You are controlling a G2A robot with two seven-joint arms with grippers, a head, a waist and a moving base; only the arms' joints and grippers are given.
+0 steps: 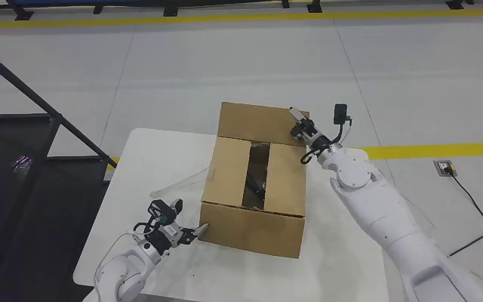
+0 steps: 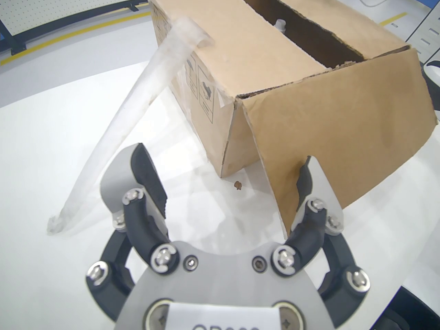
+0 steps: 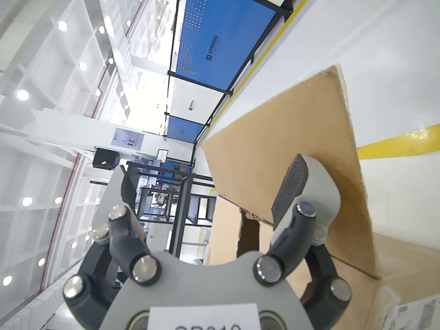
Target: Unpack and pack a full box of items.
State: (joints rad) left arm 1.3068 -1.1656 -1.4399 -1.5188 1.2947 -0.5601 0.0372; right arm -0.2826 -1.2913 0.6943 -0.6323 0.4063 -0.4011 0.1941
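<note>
Just ahead of the left pincer (image 2: 223, 159) stands the box (image 2: 240, 53).

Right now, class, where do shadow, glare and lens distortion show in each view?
Top view: the gap in the cardboard box lies in deep shadow. Left wrist view: the wide lens slightly bows the yellow floor line. Right wrist view: ceiling lights glare white; the box flap is shadowed beside the right finger.

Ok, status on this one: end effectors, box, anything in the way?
Left end effector open at the folded-down near flap. Right end effector open beside the raised far flap. Box top flaps parted. Loose tape strip trailing onto table.
</note>
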